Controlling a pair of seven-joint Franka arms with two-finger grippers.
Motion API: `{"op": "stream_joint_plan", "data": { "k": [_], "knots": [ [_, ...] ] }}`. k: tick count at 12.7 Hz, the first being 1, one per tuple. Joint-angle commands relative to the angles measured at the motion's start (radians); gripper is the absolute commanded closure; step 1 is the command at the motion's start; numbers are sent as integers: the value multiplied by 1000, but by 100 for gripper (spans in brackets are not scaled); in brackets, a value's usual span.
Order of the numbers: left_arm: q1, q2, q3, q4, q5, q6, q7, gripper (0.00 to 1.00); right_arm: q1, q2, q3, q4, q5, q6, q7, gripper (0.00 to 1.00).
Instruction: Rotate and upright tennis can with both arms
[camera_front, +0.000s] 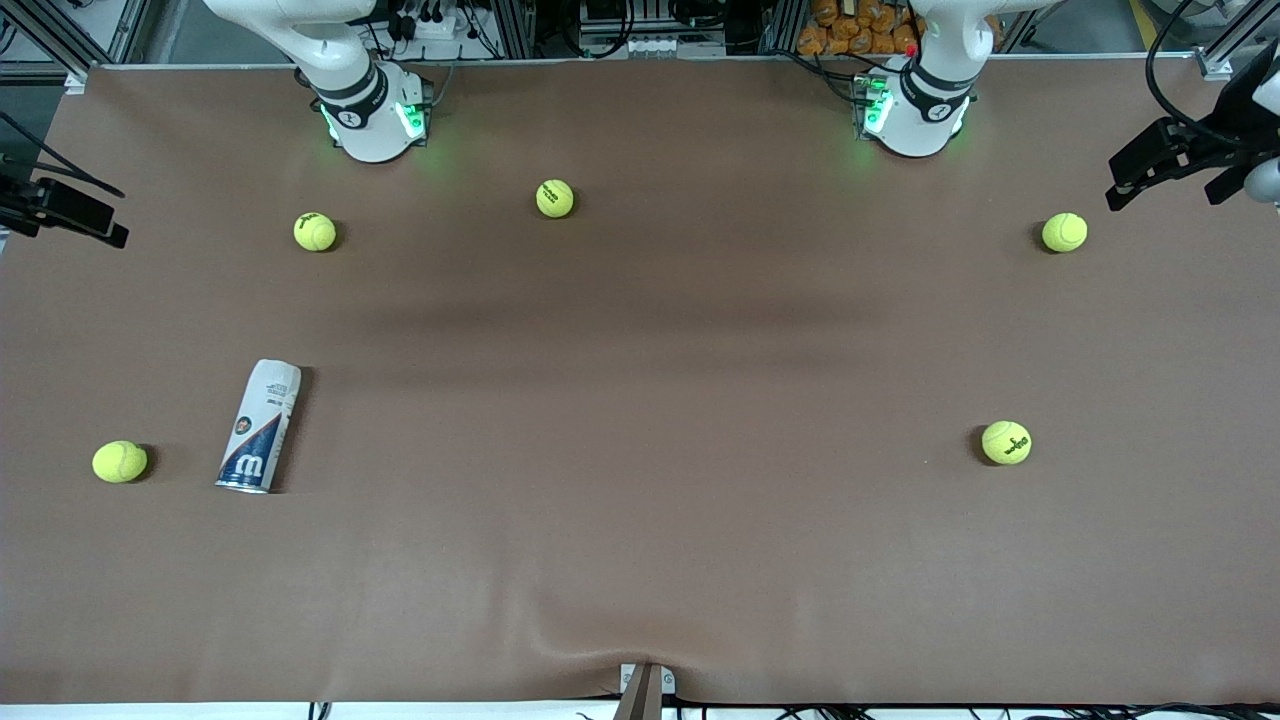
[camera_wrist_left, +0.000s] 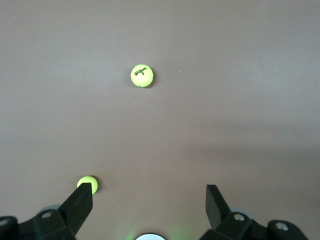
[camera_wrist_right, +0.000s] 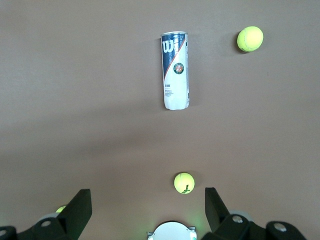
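The tennis can (camera_front: 258, 426) lies on its side on the brown table, toward the right arm's end, with its dark blue "W" end and silvery rim nearer the front camera. It also shows in the right wrist view (camera_wrist_right: 175, 70). My right gripper (camera_wrist_right: 147, 191) is open and empty, held high at the right arm's end of the table (camera_front: 62, 210), well apart from the can. My left gripper (camera_wrist_left: 150, 187) is open and empty, held high at the left arm's end (camera_front: 1165, 185).
Several yellow-green tennis balls lie scattered: one (camera_front: 120, 461) beside the can, two (camera_front: 315, 231) (camera_front: 555, 198) near the right arm's base, one (camera_front: 1064, 232) and one (camera_front: 1006, 442) toward the left arm's end. The table cloth (camera_front: 640, 520) is brown.
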Motion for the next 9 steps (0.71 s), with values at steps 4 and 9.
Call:
{"op": "stream_joint_plan", "data": {
  "k": [4, 9],
  "knots": [
    [4, 15, -7, 30, -16, -14, 3, 0, 5, -2, 3, -3, -20, 0, 11, 0],
    [2, 24, -8, 16, -4, -18, 17, 0, 4, 4, 3, -6, -20, 0, 9, 0]
  ]
}}
